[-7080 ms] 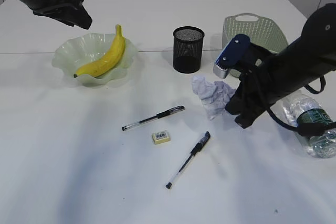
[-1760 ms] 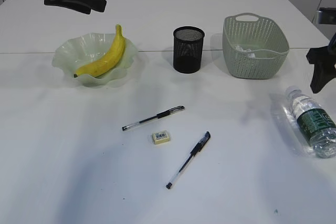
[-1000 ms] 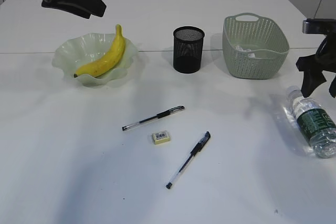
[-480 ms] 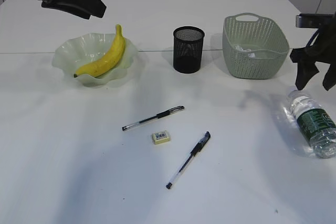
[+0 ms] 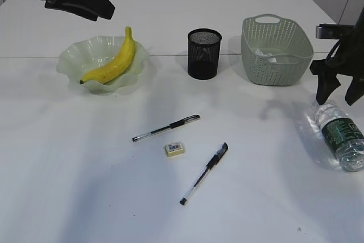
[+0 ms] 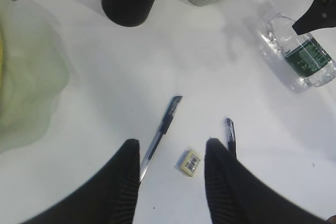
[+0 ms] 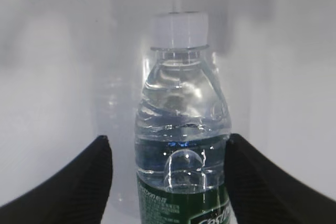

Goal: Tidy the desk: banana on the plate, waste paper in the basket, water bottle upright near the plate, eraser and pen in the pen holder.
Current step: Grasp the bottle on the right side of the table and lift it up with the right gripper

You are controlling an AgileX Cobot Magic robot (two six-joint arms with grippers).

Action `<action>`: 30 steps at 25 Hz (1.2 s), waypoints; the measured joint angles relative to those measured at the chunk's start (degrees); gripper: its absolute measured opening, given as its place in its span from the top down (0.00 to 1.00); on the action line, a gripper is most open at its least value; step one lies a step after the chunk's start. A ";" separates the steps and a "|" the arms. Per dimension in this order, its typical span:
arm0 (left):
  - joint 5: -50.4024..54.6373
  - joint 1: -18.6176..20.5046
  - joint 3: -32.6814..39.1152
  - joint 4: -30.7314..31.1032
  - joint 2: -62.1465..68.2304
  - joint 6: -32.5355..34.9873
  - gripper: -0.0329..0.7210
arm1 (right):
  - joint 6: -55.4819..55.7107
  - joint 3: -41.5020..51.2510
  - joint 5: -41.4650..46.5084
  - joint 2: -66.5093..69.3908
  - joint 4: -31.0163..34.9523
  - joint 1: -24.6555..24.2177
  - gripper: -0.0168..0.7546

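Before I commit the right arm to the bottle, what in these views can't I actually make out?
- Basket contents: exterior view shows only a pale scrap behind the front wall.
- Water bottle base: cut off by the right wrist view's bottom edge; cap hidden behind the right gripper in the exterior view.
- Pen holder inside: dark mesh hides it.
- Eraser sticker print: too small.
- Left gripper: upper body cut off by the exterior view's top edge.
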 joint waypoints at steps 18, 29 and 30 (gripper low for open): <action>1.20 0.00 0.00 1.59 0.00 0.00 0.58 | 0.18 -0.22 0.10 3.90 -1.85 0.00 0.33; 2.38 0.00 0.00 1.59 0.00 0.00 0.58 | 0.18 -0.22 -0.01 3.90 -1.91 0.00 0.25; 2.36 0.00 0.00 1.59 0.00 0.00 0.58 | 0.18 -0.22 -0.01 3.90 -1.91 0.00 0.25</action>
